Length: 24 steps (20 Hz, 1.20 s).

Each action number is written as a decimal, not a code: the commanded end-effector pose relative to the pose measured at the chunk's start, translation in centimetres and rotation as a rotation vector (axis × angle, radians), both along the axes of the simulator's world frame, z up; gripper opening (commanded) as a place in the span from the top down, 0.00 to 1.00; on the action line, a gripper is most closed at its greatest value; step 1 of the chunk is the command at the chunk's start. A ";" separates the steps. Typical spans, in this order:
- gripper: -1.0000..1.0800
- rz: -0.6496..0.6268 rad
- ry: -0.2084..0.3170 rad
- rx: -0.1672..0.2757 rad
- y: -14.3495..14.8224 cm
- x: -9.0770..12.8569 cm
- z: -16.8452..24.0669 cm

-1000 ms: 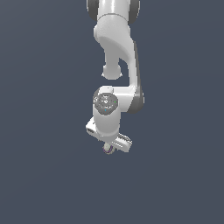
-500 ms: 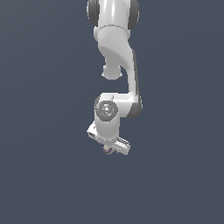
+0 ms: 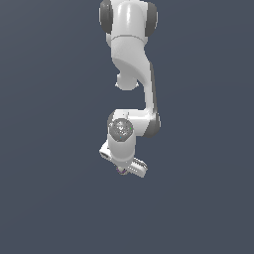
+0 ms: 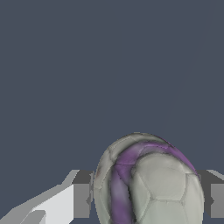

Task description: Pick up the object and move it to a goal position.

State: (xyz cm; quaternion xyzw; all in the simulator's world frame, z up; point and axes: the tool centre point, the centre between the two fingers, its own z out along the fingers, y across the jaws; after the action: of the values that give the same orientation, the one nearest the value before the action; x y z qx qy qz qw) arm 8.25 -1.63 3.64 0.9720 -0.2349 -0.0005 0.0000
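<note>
Ball [image 4: 148, 183]: round, panelled grey-beige with purple bands, gripped between my white jaws [image 3: 122, 168]; I see open dark-grey space all around.

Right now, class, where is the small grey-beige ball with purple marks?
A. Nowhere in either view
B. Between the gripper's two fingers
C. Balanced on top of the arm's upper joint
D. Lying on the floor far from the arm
B: in the wrist view the ball sits between the two fingers, and the exterior view shows a speck of it under the gripper.
</note>
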 end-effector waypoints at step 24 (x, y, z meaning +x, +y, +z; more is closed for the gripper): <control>1.00 0.000 0.000 0.000 1.2 -2.9 3.7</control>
State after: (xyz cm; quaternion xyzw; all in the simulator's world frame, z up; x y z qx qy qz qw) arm 5.84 -0.69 6.55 0.9720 -0.2350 -0.0016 0.0004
